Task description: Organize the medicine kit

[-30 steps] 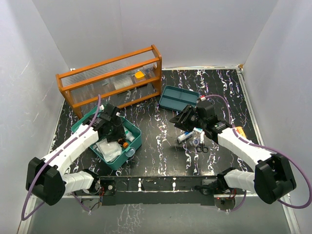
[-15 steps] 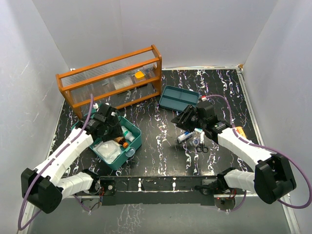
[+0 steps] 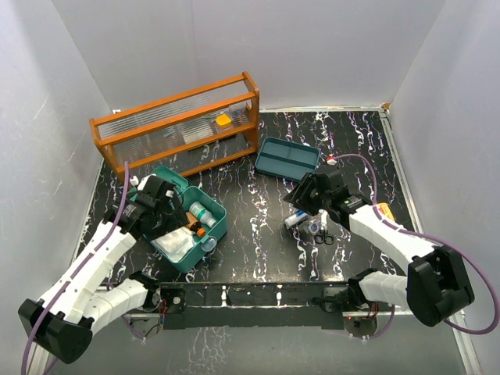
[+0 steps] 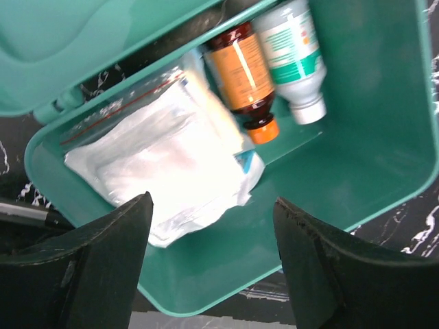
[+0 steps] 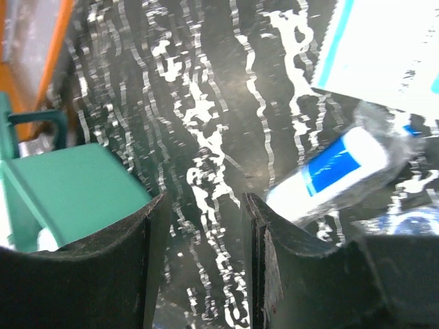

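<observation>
The medicine kit (image 4: 363, 123) sat on the black, white-veined surface (image 3: 250, 226), just in front of the left end of the wooden rack (image 3: 172, 99). It was a teal-green plastic box with rounded corners, and its hinged lid (image 4: 103, 34) was thrown back toward the rack. The left hand (image 4: 211, 205) hovered over the box, its two black fingers spread wide with nothing between them.

The box held a clear zip bag (image 4: 158, 164) with a red seal strip and folded white gauze inside. An amber bottle (image 4: 240, 75) with an orange cap lay beside the bag. Touching that bottle was a white bottle (image 4: 291, 48) with a green-printed label. The print on both labels was too blurred to read.

Behind the rack's clear ribbed panels lay a small orange item (image 3: 224, 120). The kit's shallow two-compartment tray insert (image 3: 285, 156), the same teal, lay just in front of the rack's right end.

Further right of the rack and nearer the arms, the right hand (image 5: 204, 205) hung low over the surface. Its fingers were parted and gripped nothing. Beside it lay a white tube (image 5: 336, 164) with a blue band, its lettering unreadable, and black-handled scissors (image 3: 324, 237).
</observation>
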`<state>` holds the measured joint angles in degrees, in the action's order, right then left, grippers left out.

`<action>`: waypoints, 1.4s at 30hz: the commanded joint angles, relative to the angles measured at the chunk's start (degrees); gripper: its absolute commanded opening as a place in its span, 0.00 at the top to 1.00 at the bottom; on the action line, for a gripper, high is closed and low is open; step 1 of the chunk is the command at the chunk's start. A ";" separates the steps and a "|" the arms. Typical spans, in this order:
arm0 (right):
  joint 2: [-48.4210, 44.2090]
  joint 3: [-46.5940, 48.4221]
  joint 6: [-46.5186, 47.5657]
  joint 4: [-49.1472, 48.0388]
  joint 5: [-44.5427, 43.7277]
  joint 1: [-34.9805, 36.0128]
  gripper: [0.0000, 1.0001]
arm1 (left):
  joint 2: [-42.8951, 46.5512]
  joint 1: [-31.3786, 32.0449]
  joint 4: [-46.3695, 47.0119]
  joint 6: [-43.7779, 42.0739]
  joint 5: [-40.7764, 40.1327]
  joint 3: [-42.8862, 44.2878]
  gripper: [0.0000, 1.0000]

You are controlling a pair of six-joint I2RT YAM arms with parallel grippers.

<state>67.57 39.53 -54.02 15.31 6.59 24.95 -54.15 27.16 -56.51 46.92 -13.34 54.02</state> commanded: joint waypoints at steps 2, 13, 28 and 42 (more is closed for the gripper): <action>2.50 3.34 4.87 4.90 -9.43 -1.79 0.57 | 2.32 -0.18 -3.46 3.04 -1.35 -3.42 0.30; 6.57 4.53 4.85 8.20 -11.63 -2.14 0.56 | -0.60 -0.26 0.27 8.23 -6.86 -6.59 0.21; 16.30 6.11 7.02 3.57 -4.81 -2.15 0.55 | -0.94 -0.44 2.77 11.27 -11.69 -9.46 0.17; 16.11 6.08 8.56 1.42 -1.14 -2.02 0.77 | -1.49 -0.44 2.83 -0.95 -5.61 5.59 0.16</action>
<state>85.49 43.79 -46.33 20.71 2.61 23.09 -55.72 27.05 -55.31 53.19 -24.10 55.37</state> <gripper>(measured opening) 0.265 0.842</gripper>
